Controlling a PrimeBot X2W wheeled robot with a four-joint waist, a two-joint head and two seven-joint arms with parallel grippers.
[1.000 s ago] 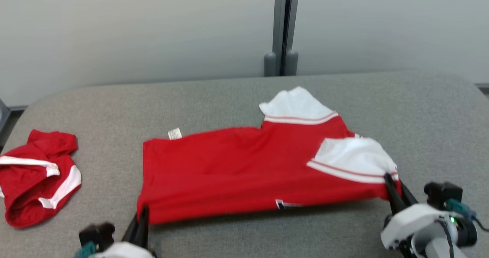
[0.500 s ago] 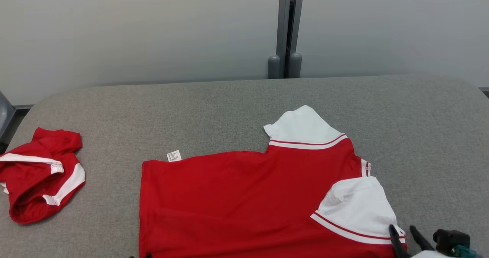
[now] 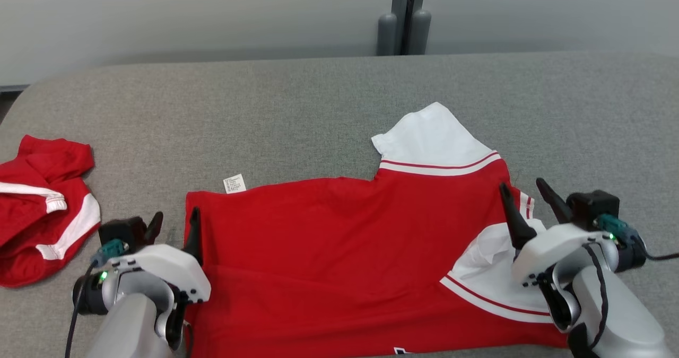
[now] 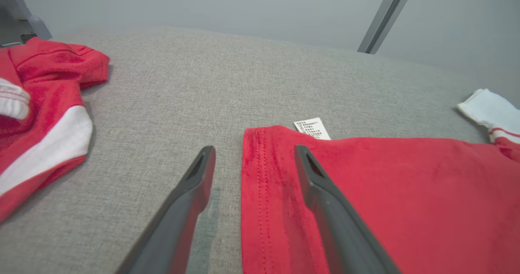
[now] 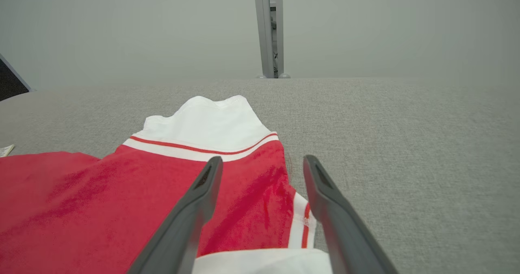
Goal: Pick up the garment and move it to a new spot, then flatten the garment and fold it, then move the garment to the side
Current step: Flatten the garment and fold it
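Note:
The garment (image 3: 339, 246) is a red shirt with white sleeves, lying folded on the grey table (image 3: 297, 108). Its left hem edge (image 4: 260, 176) carries a small white label (image 3: 234, 183). My left gripper (image 3: 175, 220) stands open over that hem edge, one finger (image 4: 321, 184) above the red cloth and the other (image 4: 195, 184) above bare table. My right gripper (image 3: 525, 193) is open over the shirt's right side (image 5: 260, 193), beside the folded white sleeve (image 3: 488, 278). Nothing is held between either pair of fingers. The far sleeve (image 5: 207, 124) lies flat.
A second red and white garment (image 3: 42, 204) lies crumpled at the table's left edge, also in the left wrist view (image 4: 40, 103). A grey post (image 3: 406, 13) rises behind the table against a pale wall. Bare grey table surface stretches behind and to the right of the shirt.
Both grippers have let go of the shirt's near edge and opened. The shirt now lies flat with the fold laid down. The head camera has tilted, shifting the whole picture.

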